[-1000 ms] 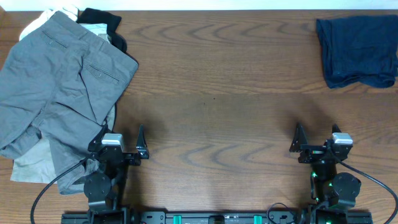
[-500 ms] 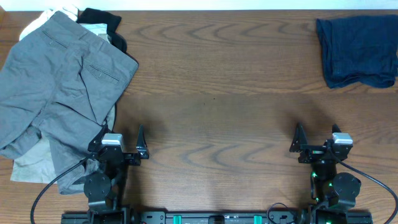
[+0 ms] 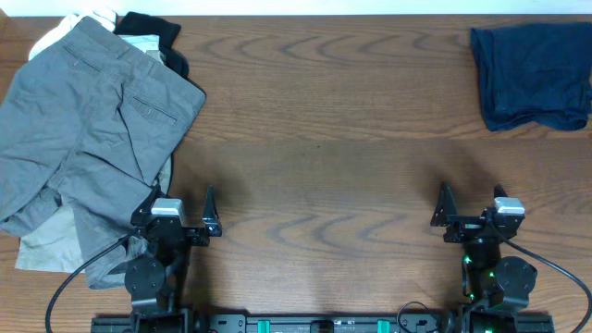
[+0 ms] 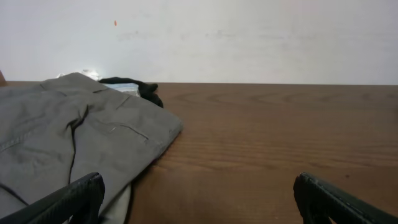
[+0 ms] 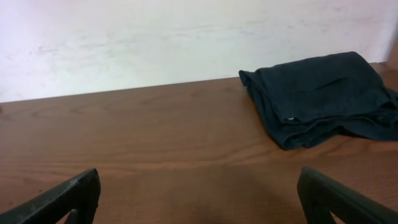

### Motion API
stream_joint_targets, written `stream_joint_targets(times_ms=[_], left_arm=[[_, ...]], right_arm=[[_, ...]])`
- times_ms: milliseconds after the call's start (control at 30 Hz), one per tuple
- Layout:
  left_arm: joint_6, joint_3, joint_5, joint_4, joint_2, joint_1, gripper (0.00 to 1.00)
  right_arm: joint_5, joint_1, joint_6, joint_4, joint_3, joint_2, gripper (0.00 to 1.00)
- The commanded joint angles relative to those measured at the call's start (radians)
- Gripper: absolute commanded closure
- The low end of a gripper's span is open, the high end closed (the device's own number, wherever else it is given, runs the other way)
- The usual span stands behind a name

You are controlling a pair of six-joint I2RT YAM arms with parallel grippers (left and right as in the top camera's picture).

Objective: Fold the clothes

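At the left of the worktop [image 3: 324,139] lies the unsorted heap. Mid-grey shorts [image 3: 88,139] are spread on top, back pockets up, one leg rumpled toward the near edge. A beige piece [image 3: 44,250] pokes out beneath them on the near side. A white piece [image 3: 57,35] and a black piece [image 3: 153,28] show at the far end.

Just beside the heap's near right edge, the left end effector [image 3: 178,207] is raised well above the worktop with its fingers spread wide and holds nothing. In the left wrist view its left finger [image 4: 78,198] overlaps the grey cloth, but I cannot tell whether it touches. The middle of the worktop is bare wood.

The right end effector [image 3: 472,207] is likewise spread wide and empty, well apart from any cloth. At the far right a navy garment [image 3: 529,74] lies already folded into a compact bundle.

Over the last second nothing has shifted: both arms and every garment are exactly as they were. I read this as a pause between garments, with one piece done and the grey shorts probably next. The likely opening move is for the left arm to reach into the heap and draw the shorts onto the bare centre. The pieces underneath could be dragged along with them.
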Motion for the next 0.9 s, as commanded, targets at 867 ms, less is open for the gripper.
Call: stream_joint_targets(times_ms=[867], left_arm=[[0.007,-0.024,0.02,-0.023,-0.007,0.005,0.02]], right_arm=[[0.003,0.008,0.014,0.064,-0.002,0.0,0.01]])
